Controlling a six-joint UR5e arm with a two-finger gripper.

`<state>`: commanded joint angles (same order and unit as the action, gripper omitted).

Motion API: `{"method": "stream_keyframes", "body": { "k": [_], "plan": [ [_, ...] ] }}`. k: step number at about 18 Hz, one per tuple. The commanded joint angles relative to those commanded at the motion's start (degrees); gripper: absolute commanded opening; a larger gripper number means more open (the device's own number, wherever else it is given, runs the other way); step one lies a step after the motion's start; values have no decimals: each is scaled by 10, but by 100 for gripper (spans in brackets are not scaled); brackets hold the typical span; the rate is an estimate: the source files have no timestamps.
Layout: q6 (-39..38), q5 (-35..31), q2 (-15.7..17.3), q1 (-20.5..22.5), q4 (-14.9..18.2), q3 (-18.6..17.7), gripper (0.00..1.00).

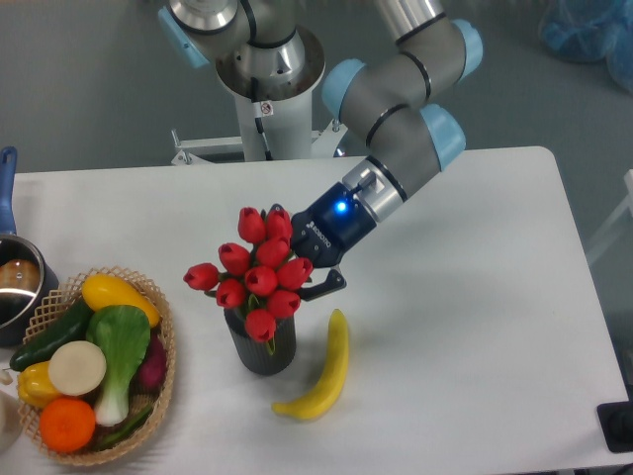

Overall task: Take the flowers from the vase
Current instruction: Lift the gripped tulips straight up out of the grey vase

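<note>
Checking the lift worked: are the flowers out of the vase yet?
Cannot tell: the flowers hide the mouth of the vase.

One vase [262, 348], one bunch of about ten tulips [256, 278], one banana [323, 369], one basket [158, 391], one pot [14, 287].

A white rectangular desk with rounded corners [475, 327] fills most of the scene under even, soft light that throws only faint shadows. Beyond its far edge lies a plain grey floor [89, 89], and a crumpled blue plastic bag [586, 28] sits on it at the far right. A small black object [615, 427] shows at the near right corner, cut off by the frame.
</note>
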<state>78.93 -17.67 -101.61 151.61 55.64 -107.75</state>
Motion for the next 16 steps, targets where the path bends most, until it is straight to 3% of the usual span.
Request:
{"method": "stream_keyframes", "body": {
  "k": [9, 16],
  "plan": [
    [-27, 46, 35, 0, 2, 3, 48],
    [-61, 62, 33, 0, 0, 48, 48]
  ]
}}
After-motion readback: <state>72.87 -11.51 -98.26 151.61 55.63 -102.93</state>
